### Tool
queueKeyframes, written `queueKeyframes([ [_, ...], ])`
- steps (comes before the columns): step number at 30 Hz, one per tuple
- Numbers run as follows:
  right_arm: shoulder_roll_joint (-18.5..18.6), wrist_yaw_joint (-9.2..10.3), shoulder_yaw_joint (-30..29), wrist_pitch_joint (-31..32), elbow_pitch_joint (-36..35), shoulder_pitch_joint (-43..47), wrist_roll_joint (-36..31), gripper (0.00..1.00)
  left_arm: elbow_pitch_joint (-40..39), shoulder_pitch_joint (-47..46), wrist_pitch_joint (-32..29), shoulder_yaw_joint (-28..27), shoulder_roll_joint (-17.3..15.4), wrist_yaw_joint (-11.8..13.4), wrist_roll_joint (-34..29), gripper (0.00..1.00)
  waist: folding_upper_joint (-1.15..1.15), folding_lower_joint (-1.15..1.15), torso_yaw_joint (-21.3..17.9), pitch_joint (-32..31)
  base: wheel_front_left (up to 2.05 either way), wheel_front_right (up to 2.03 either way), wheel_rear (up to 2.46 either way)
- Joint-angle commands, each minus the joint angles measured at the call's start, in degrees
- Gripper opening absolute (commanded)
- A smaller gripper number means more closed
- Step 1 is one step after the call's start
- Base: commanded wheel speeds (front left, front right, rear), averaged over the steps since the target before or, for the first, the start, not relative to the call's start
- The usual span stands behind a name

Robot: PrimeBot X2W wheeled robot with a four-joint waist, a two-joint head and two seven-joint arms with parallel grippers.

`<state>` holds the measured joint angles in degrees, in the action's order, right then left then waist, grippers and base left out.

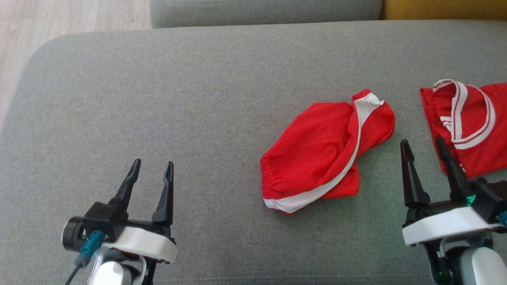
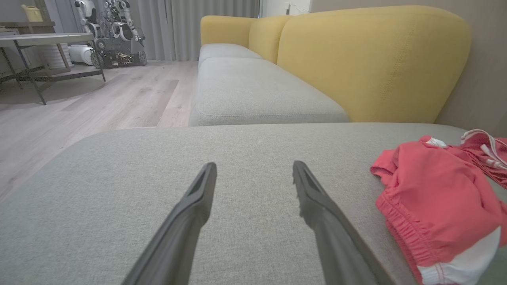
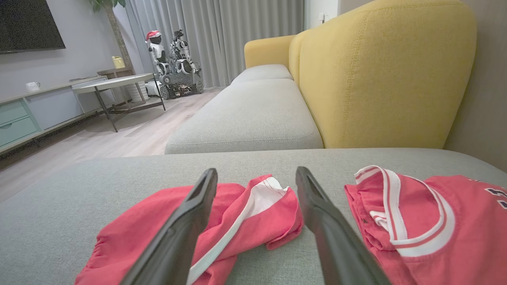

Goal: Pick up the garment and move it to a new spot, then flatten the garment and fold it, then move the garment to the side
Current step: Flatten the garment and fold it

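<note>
Two red garments on the grey cushion (image 1: 198,99); I see both grippers spread wide, empty.
Dark lettering on the jersey (image 1: 471,126) is cut off and I can't read it. Crumpled red shorts (image 1: 324,150) with white trim lie right of the cushion's middle. Left gripper (image 1: 153,163) hovers near-left, right gripper (image 1: 421,140) near-right, fingers pointing away.

We show a grey fabric sofa seat (image 1: 158,79), its far-left corner rounded. Two things lie directly on it, near each other with a strip of grey between them: crumpled red shorts (image 1: 324,150) with white trim, right of the seat's middle, and a red jersey (image 1: 471,126) with white-striped edging, farther right.
</note>
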<state>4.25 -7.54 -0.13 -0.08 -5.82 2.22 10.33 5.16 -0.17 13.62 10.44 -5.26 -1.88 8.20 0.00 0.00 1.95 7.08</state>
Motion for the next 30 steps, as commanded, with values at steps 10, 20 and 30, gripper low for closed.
queueKeyframes([
  [10, -0.30, 0.05, 1.23, -0.58, -2.31, -0.59, -1.57, 1.00, -4.07, 0.05, -1.44, -0.99, -0.99, 1.27, 0.05, 1.00, 0.00, 0.00, 0.28, -0.87, 0.00, 0.00, 0.00],
  [20, -0.61, 0.05, 0.89, -0.10, -2.27, -0.86, -1.46, 1.00, -4.28, -0.96, -2.92, 1.77, -0.57, -0.01, 0.76, 1.00, 0.00, 0.00, 0.68, -0.11, 0.00, 0.00, 0.00],
  [30, -0.92, 0.05, 2.31, 0.56, -1.77, -2.37, -0.86, 1.00, 2.27, -5.30, -11.47, 16.52, 1.95, -4.92, 8.57, 1.00, 0.00, 0.00, -1.47, 2.90, 0.00, 0.00, 0.00],
])
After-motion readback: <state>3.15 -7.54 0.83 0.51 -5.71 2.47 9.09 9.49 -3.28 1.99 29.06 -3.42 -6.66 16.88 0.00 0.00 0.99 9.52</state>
